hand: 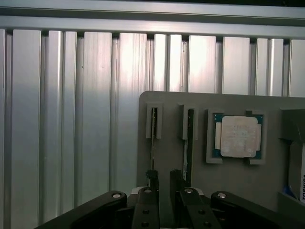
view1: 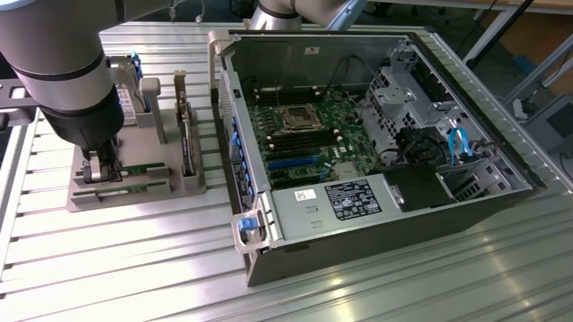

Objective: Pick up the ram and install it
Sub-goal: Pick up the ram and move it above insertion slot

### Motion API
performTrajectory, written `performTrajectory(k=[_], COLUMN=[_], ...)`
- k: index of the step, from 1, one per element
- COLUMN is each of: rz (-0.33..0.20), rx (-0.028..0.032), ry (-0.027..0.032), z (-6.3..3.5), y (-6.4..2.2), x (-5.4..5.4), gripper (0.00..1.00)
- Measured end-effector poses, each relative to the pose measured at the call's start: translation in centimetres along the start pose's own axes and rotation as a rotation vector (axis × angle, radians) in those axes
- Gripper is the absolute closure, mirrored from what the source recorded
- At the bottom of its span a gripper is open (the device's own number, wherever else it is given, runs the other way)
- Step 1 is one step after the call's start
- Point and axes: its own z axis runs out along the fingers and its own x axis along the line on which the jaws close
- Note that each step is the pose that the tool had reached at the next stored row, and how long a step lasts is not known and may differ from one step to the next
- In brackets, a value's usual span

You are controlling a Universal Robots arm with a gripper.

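- The ram stood on edge in a slot of the grey holder, with a second stick just beside it.
- Your gripper hung low over the sticks' near ends, jaws apart, nothing between them.
- Step judged: approach for the pick-up. No grip was made, and the open computer case lay apart, on the exterior view's right.
- Judgement: a grip would call for the fingers to straddle one stick only, squarely.

Seen edge-on as a thin dark strip, the ram stands upright on its long edge in a narrow slot of the grey holder. A second stick stands parallel just beside it, in its own slot.
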Motion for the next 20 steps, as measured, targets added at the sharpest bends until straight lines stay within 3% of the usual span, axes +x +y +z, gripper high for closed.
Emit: performTrajectory(k=[11,20], rz=[0.0,0.0], rx=[-0.0002,0.0019], ry=[-0.0006,-0.0012], z=[0.01,1.04], y=[0.03,0.05], x=[0.6,0.6], gripper=[0.76,0.76])
